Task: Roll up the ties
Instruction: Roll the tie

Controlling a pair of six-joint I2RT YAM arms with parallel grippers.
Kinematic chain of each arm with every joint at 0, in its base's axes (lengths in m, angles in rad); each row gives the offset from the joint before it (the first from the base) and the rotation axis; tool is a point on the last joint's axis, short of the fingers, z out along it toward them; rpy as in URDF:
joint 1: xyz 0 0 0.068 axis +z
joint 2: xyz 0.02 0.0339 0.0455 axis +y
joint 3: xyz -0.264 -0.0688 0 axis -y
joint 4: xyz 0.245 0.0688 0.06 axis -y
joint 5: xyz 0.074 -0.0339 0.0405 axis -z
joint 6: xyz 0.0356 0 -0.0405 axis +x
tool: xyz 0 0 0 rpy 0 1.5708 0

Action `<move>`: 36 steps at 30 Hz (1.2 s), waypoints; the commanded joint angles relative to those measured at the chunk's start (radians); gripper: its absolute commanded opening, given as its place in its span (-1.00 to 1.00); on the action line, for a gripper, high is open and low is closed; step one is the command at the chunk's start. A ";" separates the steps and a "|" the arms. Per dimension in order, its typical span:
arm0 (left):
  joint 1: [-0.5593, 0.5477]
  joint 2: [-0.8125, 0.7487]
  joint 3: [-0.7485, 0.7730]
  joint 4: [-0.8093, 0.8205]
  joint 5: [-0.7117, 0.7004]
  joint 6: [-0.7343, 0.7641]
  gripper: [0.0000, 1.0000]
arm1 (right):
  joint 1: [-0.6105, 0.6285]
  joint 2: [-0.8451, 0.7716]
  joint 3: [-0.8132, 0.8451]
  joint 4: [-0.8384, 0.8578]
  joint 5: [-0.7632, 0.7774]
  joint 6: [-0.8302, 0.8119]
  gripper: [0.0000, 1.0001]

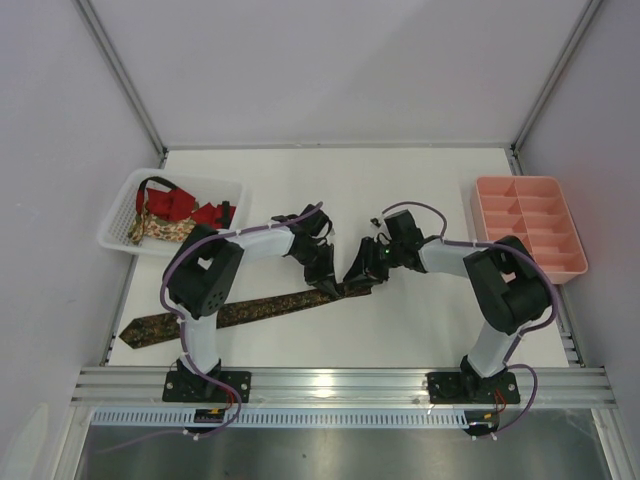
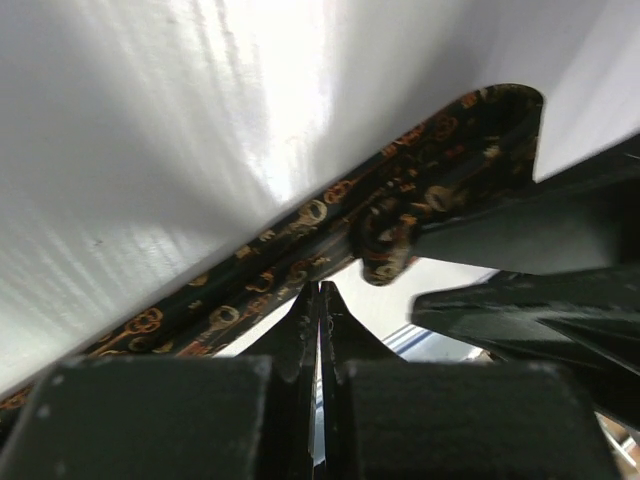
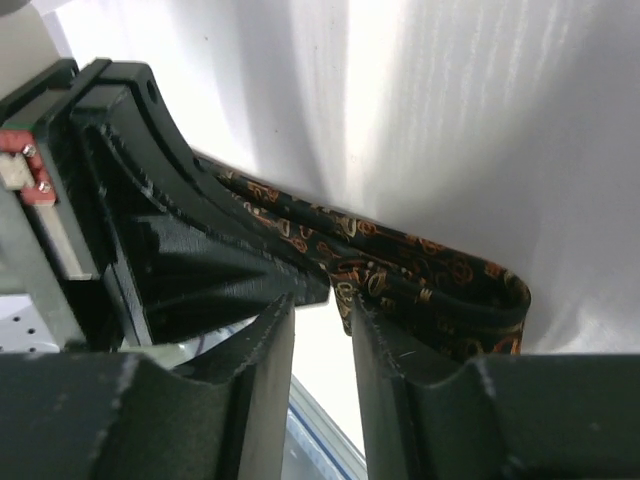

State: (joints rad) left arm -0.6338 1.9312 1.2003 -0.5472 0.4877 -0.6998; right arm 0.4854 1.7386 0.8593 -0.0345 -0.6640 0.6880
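On the table [image 1: 420, 190], dark patterned tie [image 1: 250, 310], one end folded over, left gripper [image 2: 320, 300] closed tight by the fold, right gripper [image 3: 320, 308] narrowly parted, empty.

left gripper [image 2: 319, 297] closed, patterned tie [image 2: 330, 228] folded over

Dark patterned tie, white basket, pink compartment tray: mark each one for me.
dark patterned tie [image 1: 270, 305]: top external view, flat middle stretch.
white basket [image 1: 117, 208]: top external view, left wall.
pink compartment tray [image 1: 512, 183]: top external view, far rim.
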 commanded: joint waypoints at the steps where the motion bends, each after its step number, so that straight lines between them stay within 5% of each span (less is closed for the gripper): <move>1: 0.005 -0.041 0.025 0.039 0.080 -0.016 -0.99 | -0.002 0.030 -0.016 0.108 -0.074 0.048 -0.32; 8: 0.006 -0.060 0.016 0.047 0.074 -0.033 -0.99 | -0.011 0.078 -0.023 0.107 -0.057 0.070 -0.79; 21: 0.005 -0.006 0.016 0.133 0.103 -0.090 -0.99 | -0.028 0.078 -0.019 0.104 -0.059 0.139 -1.00; 31: 0.013 0.063 -0.008 0.127 0.060 -0.063 -0.99 | -0.024 0.056 0.027 0.047 -0.060 0.162 -1.00; 36: 0.028 0.081 -0.024 0.132 0.054 -0.046 -0.99 | -0.025 0.016 0.197 -0.172 0.001 -0.050 -0.81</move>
State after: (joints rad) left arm -0.6231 1.9865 1.1915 -0.4194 0.5877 -0.7773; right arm 0.4583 1.8156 0.9215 -0.0795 -0.6933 0.7887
